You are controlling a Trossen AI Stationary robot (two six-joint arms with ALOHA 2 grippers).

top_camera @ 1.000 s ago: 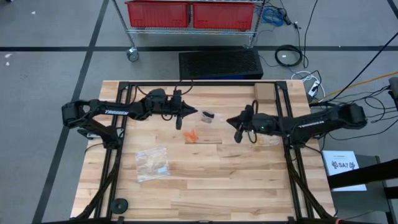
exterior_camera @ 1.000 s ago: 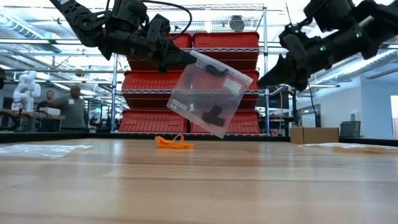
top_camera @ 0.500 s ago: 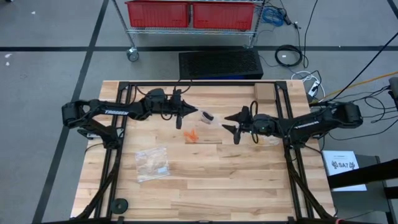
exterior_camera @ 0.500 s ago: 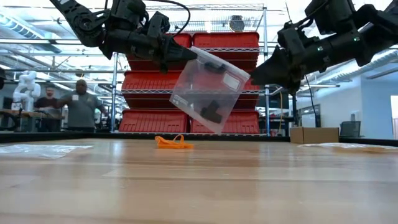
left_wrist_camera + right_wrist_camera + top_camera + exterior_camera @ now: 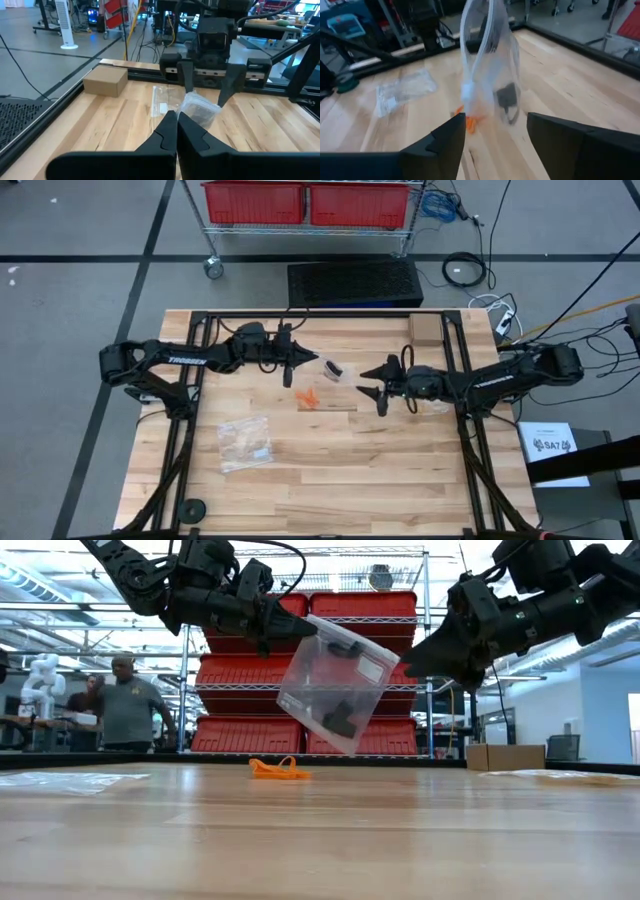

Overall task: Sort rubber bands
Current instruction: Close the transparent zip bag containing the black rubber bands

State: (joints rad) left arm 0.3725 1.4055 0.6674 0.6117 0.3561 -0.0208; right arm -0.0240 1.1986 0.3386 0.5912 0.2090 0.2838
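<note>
Here, the rubber bands are lying in several places. A small orange cluster [image 5: 310,397] [image 5: 279,769] [image 5: 468,121] is sitting on the bare wood near the middle of the table [image 5: 330,480], with open board around it on every side. A few black bands [image 5: 340,720] [image 5: 506,100] are hanging inside a clear zip bag [image 5: 335,688] [image 5: 332,367] [image 5: 487,60] that is dangling in the air above the table, clear of the surface, tilted with one corner up.

The left end effector [image 5: 300,628] [image 5: 312,362] is pinching that upper corner of the bag, its fingers [image 5: 170,135] pressed tight together on the plastic. The right end effector [image 5: 368,380] [image 5: 412,652] is hovering just beside the bag's other side with its fingers [image 5: 445,140] partly open, the bag hanging between and ahead of them without touching them.

Pale bands are resting in a second clear bag [image 5: 245,442] [image 5: 405,87] lying flat toward the table's near left part, well apart from both arms. Another flat bag [image 5: 432,406] is lying under the right arm near the right rail. A cardboard box [image 5: 427,330] [image 5: 105,81] is sitting at the far right corner. The near half of the table is lying mostly open. Beyond the far edge, a person [image 5: 125,705] is standing in the room.
</note>
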